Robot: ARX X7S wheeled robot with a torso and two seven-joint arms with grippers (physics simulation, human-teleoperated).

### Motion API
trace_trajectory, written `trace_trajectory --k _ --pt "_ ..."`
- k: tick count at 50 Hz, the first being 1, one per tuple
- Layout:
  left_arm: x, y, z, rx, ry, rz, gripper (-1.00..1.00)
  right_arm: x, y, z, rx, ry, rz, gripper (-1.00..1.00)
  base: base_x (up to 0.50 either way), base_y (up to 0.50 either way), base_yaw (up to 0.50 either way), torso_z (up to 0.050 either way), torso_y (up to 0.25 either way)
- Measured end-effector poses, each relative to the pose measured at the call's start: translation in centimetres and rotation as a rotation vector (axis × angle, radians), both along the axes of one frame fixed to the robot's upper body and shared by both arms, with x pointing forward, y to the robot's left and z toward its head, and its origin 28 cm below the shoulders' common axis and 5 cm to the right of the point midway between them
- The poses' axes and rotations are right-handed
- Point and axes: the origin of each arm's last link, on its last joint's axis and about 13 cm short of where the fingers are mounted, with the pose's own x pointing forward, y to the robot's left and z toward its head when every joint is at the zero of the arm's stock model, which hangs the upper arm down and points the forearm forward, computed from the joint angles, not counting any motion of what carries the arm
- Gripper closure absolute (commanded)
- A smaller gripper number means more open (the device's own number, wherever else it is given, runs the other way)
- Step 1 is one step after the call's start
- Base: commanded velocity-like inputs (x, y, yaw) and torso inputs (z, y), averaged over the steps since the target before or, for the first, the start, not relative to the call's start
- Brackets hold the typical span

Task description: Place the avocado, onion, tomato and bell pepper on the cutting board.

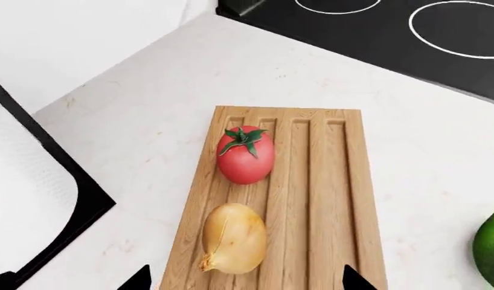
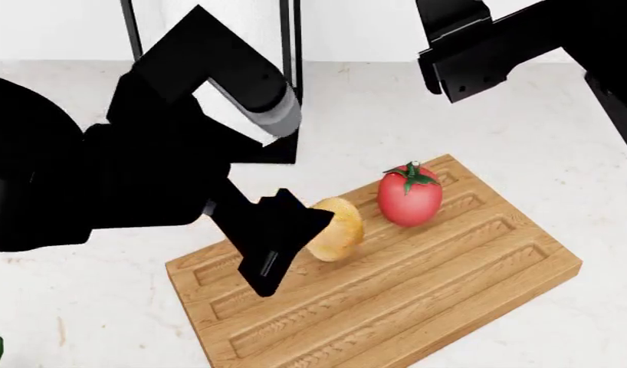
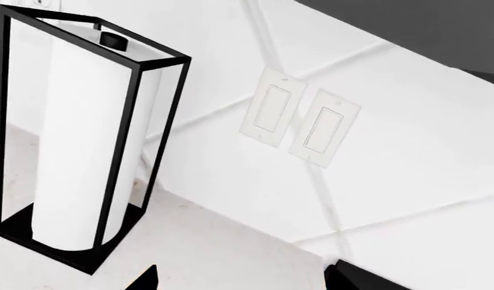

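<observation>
Onion (image 1: 234, 237) and tomato (image 1: 245, 154) are sitting on the cutting board (image 1: 328, 199). Left gripper (image 1: 245, 279) is hovering wide open, empty; should be swinging toward the avocado (image 1: 492, 246) beside the board. Right claw: can't tell.

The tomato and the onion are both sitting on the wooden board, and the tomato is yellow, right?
Not quite. The tomato is red with a green stem, as the left wrist view shows. The yellow one is the onion. Both do sit on the cutting board.
</observation>
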Motion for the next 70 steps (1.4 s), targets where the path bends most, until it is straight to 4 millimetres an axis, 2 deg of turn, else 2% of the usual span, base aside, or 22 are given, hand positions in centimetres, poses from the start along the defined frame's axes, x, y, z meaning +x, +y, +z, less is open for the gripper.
trace_trajectory --k 10,21,33,50,70 --pt "-2.3 2.6 1.0 -0.019 -0.026 0.024 -1.0 -0.6 -0.1 0.6 -0.002 -0.016 -0.004 -1.0 0.0 0.0 0.0 0.0 0.0" --pt "-4.7 5.7 1.1 0.011 -0.028 0.096 -1.0 -1.2 -0.2 1.1 -0.001 -0.031 -0.011 -1.0 0.0 0.0 0.0 0.0 0.0" --pt "-7.3 8.0 1.2 0.043 -0.019 0.181 -1.0 -1.4 -0.3 1.3 -0.001 -0.041 -0.013 -1.0 0.0 0.0 0.0 0.0 0.0" --pt "-10.2 10.3 1.3 0.12 0.015 0.283 -1.0 -1.0 -0.2 1.0 0.004 -0.04 -0.008 -1.0 0.0 0.0 0.0 0.0 0.0" --pt "-12.5 11.4 1.9 0.174 0.114 0.368 -1.0 -0.4 0.0 1.0 0.003 -0.039 0.002 -1.0 0.0 0.0 0.0 0.0 0.0"
